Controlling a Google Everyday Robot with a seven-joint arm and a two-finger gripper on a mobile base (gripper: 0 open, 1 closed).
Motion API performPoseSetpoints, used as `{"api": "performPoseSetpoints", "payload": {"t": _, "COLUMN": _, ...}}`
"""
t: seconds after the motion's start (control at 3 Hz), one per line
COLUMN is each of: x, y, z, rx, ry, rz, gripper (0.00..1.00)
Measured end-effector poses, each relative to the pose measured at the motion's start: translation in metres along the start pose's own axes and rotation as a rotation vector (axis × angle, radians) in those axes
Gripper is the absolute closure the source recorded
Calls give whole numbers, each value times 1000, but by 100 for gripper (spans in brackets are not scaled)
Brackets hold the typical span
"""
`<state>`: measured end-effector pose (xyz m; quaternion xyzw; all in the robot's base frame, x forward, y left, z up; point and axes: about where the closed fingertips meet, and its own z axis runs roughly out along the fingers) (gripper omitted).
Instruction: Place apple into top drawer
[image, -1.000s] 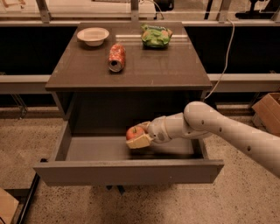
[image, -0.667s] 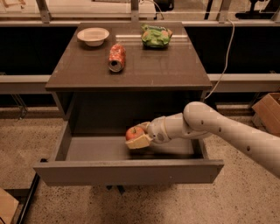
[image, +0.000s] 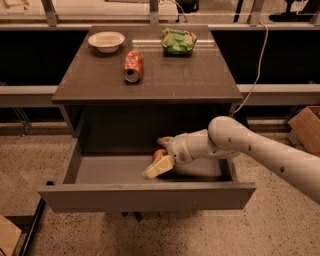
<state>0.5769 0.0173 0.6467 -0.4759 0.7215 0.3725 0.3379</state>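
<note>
The top drawer (image: 150, 196) is pulled out, its smooth grey inside showing. My gripper (image: 161, 155) reaches into it from the right, at the middle of the drawer. Its fingers (image: 159, 167) are spread apart. The red-orange apple (image: 158, 152) sits low between them on the drawer floor, partly hidden by the lower finger. Whether the fingers touch the apple is not clear.
On the cabinet top (image: 190, 80) stand a white bowl (image: 106, 40), a crushed red-and-white soda can (image: 133, 65) and a green snack bag (image: 178, 41). A cable (image: 256, 70) hangs at the right. A cardboard box (image: 307, 127) sits on the floor to the right.
The fingers have spread apart from the apple. The apple now lies lower in the drawer and shows less. The arm has stayed in about the same place.
</note>
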Motion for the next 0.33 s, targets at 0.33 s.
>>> {"api": "performPoseSetpoints", "payload": {"t": 0.33, "x": 0, "y": 0, "z": 0, "rx": 0, "ry": 0, "rz": 0, "gripper": 0}}
